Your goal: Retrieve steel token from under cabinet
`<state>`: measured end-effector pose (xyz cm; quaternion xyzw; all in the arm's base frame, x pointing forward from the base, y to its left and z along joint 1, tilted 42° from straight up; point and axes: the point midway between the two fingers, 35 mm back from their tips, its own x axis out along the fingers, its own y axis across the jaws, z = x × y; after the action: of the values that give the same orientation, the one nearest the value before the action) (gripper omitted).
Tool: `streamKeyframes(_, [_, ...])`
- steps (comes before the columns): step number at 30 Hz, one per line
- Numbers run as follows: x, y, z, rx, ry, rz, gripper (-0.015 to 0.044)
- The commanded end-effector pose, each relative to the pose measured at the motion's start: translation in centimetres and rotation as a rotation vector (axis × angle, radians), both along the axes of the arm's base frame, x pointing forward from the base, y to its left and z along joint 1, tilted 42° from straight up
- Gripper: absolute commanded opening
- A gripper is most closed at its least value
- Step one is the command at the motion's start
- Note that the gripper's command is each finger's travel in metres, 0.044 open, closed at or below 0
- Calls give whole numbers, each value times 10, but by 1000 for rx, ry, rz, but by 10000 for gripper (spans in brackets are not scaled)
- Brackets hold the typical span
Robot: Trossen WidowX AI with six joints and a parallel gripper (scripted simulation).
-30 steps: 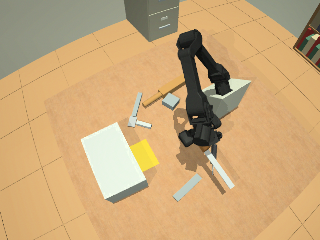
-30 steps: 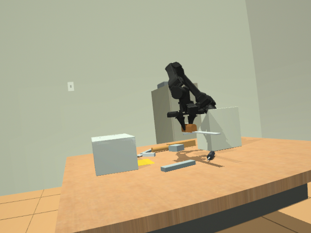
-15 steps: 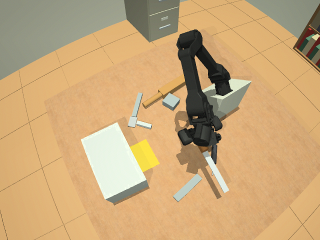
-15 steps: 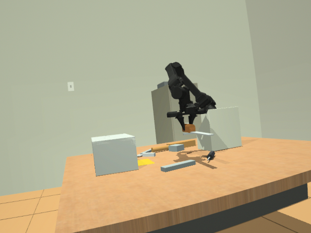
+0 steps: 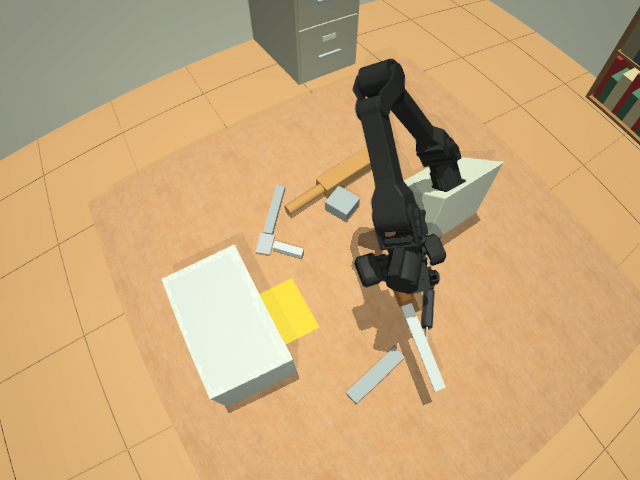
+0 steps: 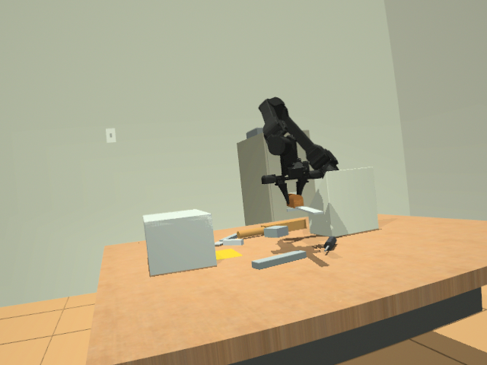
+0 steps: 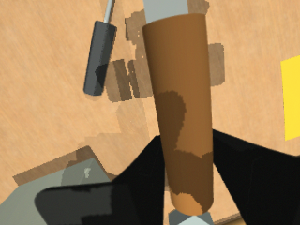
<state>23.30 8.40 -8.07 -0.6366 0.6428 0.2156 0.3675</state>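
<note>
The white cabinet (image 5: 222,320) (image 6: 180,243) stands at the left; no token or vent slot shows in any view. The yellow marked area (image 5: 297,311) (image 6: 230,254) (image 7: 292,103) lies at its right side, partly shaded. My gripper (image 6: 294,197) (image 7: 183,137) is shut on the brown handle (image 5: 404,298) (image 6: 296,201) (image 7: 180,70) of a flat steel-bladed tool, held above the table, well right of the marked area. Its pale blade (image 5: 424,348) (image 6: 310,210) (image 7: 166,8) points towards the front of the top view.
A dark-handled screwdriver (image 5: 428,308) (image 6: 330,243) (image 7: 99,58) lies below the tool. A grey bar (image 5: 374,375) (image 6: 279,259) lies nearby. Behind are a grey block (image 5: 342,203) (image 6: 275,230), a wooden paddle (image 5: 343,171) and an angled pale piece (image 5: 273,209). A tall pale box (image 5: 467,198) (image 6: 351,200) (image 7: 61,202) stands right.
</note>
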Motion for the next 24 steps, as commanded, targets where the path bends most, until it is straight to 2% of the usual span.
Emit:
streamKeyframes(1, [0,1,-1,13,-26,-34,0])
streamKeyframes(24, [0,1,0,28,-146,-171,0])
